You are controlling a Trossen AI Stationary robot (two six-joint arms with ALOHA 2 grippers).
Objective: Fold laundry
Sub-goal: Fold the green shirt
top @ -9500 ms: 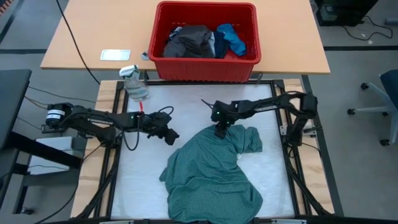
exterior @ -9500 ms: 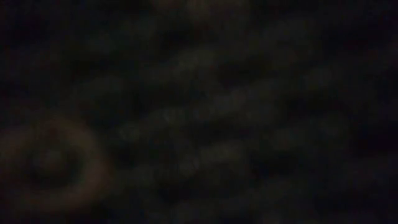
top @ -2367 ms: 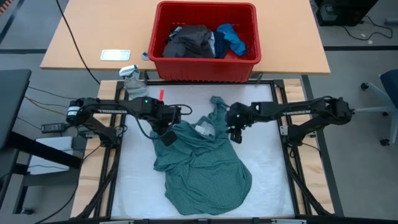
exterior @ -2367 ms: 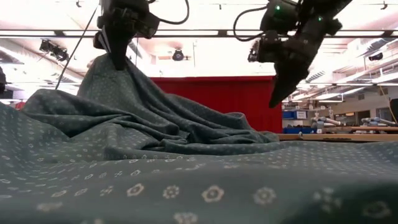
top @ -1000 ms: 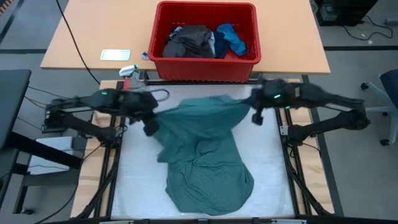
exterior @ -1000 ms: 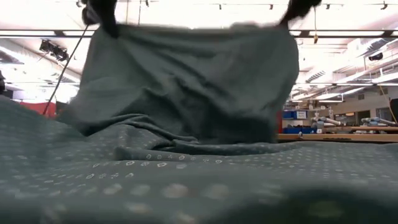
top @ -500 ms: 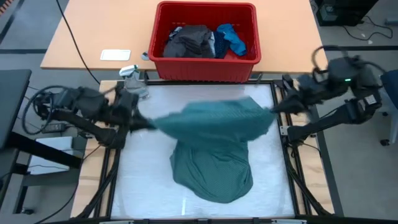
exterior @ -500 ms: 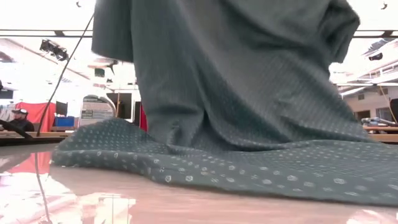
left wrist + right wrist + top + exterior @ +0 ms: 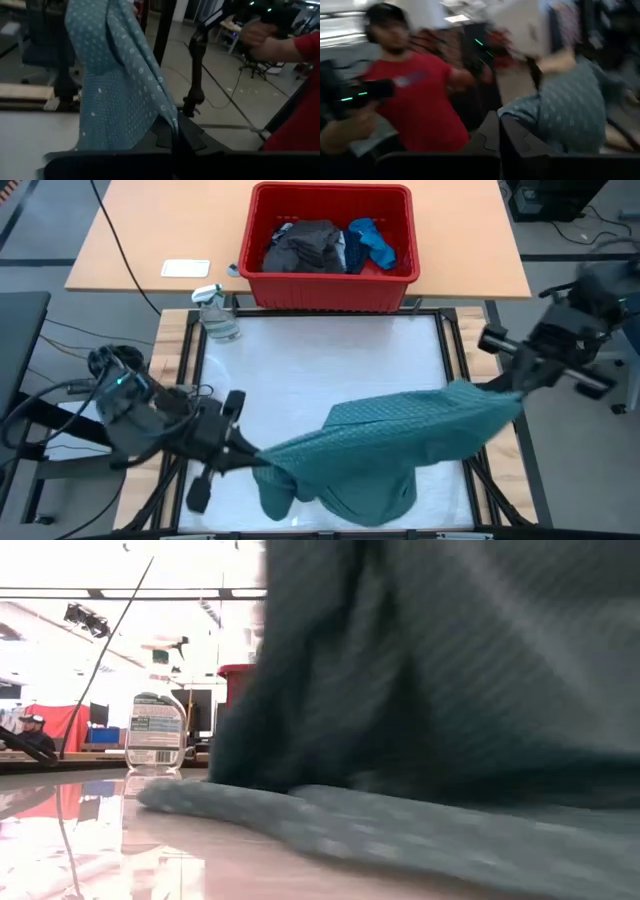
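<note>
The large teal-green shirt (image 9: 390, 430) of the laundry hangs spread between my two grippers above the table's near half. Its lower part (image 9: 365, 492) rests bunched on the white table top. My left gripper (image 9: 250, 456) is shut on the shirt's left end near the table's near-left corner. My right gripper (image 9: 500, 386) is shut on its right end, past the table's right edge. In the low view the shirt (image 9: 450, 690) fills the right side. A dark grey piece (image 9: 303, 246) and a bright blue piece (image 9: 372, 240) lie in the red bin (image 9: 262, 285). My left gripper pinches an edge of the shirt (image 9: 167, 117) between its two fingers, coming at it about level from the table's left. The cloth rises and hangs beside the fingers, clear of the table here. My right gripper pinches a bunched edge of the shirt (image 9: 515, 117) between its two fingers, about level from the table's right. The cloth runs from the fingers toward the left gripper in a stretched band.
The red bin stands on the wooden table beyond the far edge. A clear spray bottle (image 9: 217, 315) stands at the far-left corner, with a white card (image 9: 185, 268) behind it. A person in a red shirt (image 9: 415, 105) stands past the table.
Both grippers have risen and drawn apart with the shirt, the left toward the table's near edge, the right out past the right edge. The shirt's held upper part has risen and stretched out. Its lower part stays on the table.
</note>
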